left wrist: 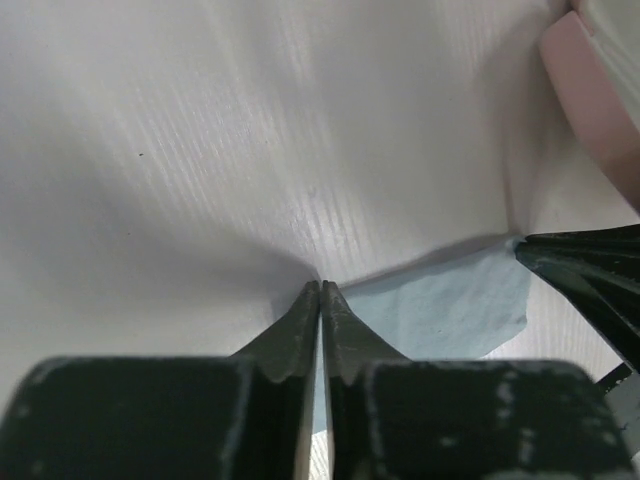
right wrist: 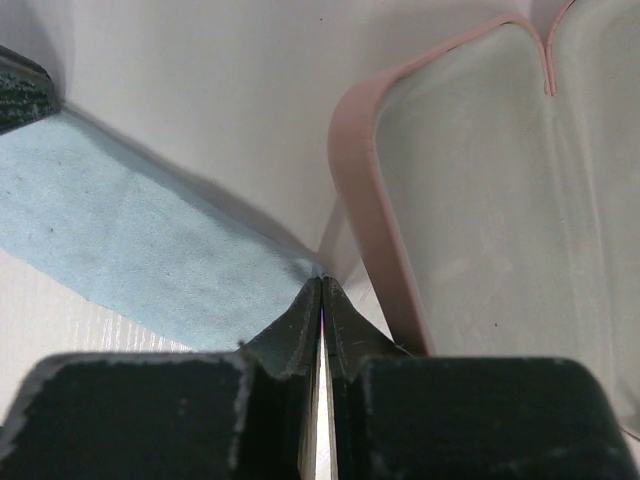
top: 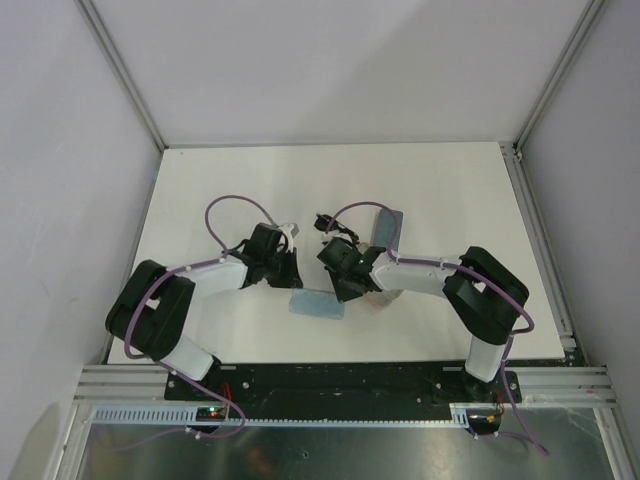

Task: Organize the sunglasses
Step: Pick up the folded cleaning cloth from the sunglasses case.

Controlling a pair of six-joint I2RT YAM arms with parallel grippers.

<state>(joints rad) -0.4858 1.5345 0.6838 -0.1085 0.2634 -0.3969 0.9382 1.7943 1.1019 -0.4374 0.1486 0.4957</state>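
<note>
Left gripper (left wrist: 321, 287) and right gripper (right wrist: 321, 282) low, facing inward, fingers (left wrist: 300, 330) pressed together.

A cloth (top: 316, 304) lies near the front of the surface (top: 230, 180), an open case (right wrist: 480, 200) just right of it, a second case (top: 386, 225) behind, seemingly sunglasses (top: 325, 221) left of that.

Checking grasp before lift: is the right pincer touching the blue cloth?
Touching. Right wrist view: a corner of the blue cloth runs into the shut tips of the right pincer.

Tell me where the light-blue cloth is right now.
In the top view the light-blue cloth lies flat near the centre front, between the left gripper and the right gripper; the open pink case sits just right of it.
</note>
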